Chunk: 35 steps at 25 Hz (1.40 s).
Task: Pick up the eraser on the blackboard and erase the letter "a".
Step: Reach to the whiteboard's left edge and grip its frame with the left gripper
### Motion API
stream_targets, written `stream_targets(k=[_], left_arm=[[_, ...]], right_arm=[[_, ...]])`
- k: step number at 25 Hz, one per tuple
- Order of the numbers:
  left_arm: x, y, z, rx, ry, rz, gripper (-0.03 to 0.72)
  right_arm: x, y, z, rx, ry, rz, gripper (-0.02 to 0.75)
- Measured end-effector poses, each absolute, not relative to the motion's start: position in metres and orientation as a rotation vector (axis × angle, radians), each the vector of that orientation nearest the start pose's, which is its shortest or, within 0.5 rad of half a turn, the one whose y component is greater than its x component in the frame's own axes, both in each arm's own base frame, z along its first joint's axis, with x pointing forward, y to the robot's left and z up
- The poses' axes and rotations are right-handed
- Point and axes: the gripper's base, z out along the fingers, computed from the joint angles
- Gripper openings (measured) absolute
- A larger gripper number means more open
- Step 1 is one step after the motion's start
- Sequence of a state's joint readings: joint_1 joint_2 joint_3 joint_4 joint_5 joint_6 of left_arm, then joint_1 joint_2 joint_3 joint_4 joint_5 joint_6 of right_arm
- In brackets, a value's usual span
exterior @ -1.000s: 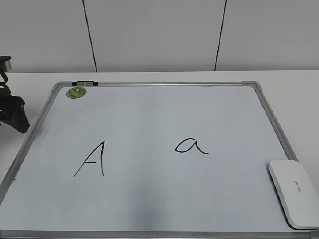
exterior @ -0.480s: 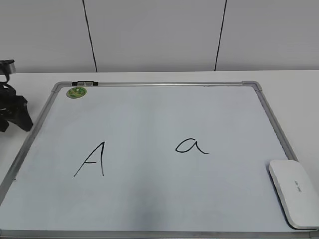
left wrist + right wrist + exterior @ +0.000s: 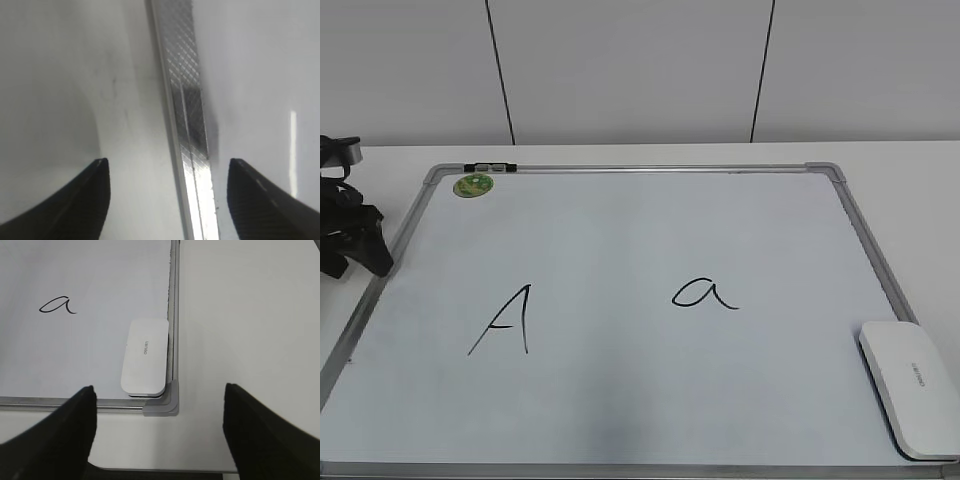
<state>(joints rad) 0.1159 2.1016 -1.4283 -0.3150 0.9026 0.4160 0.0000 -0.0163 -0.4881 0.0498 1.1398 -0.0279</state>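
Observation:
The white eraser (image 3: 912, 388) lies flat in the near right corner of the blackboard (image 3: 620, 168). It also shows in the right wrist view (image 3: 145, 357), against the board's right frame. The cursive letter "a" (image 3: 704, 293) is right of the board's middle, and up and left of the eraser in the right wrist view (image 3: 57, 305). My right gripper (image 3: 158, 389) is open and empty, above and just short of the eraser; it is out of the exterior view. My left gripper (image 3: 358, 262) is open and empty, and in its wrist view (image 3: 167, 161) it straddles the board's left frame (image 3: 192, 150).
A capital "A" (image 3: 505, 320) is written on the board's left half. A round green magnet (image 3: 473, 184) sits at the far left corner beside a small clip on the frame (image 3: 490, 167). The grey corner piece (image 3: 167, 402) is right below the eraser. White table surrounds the board.
My left gripper has moved a little right and towards the near side, closer to the board's left frame. The eraser and the letters have not moved.

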Motion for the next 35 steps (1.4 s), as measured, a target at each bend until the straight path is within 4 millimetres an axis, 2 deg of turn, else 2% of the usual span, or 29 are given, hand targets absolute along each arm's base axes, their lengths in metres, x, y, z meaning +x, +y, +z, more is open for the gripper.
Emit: stream_targets(k=[3,8,14,26,35], left_arm=[[0.407,0.026,0.137,0.165,2.975,-0.342,0.501],[0.411,0.025,0.128,0.157,2.993,-0.37,0.392],[0.413,0.025,0.129,0.159,2.992,-0.377,0.286],[0.413,0.022,0.124,0.129,3.002,-0.427,0.251],[0.413,0.022,0.125,0.122,3.001,-0.44,0.159]], right_arm=[[-0.01,0.004,0.268,-0.034,2.118,0.044,0.587],[-0.01,0.004,0.268,-0.034,2.118,0.044,0.587],[-0.01,0.004,0.268,-0.034,2.118,0.044,0.587],[-0.01,0.004,0.268,-0.034,2.118,0.044,0.586],[-0.01,0.004,0.268,-0.034,2.118,0.044,0.587]])
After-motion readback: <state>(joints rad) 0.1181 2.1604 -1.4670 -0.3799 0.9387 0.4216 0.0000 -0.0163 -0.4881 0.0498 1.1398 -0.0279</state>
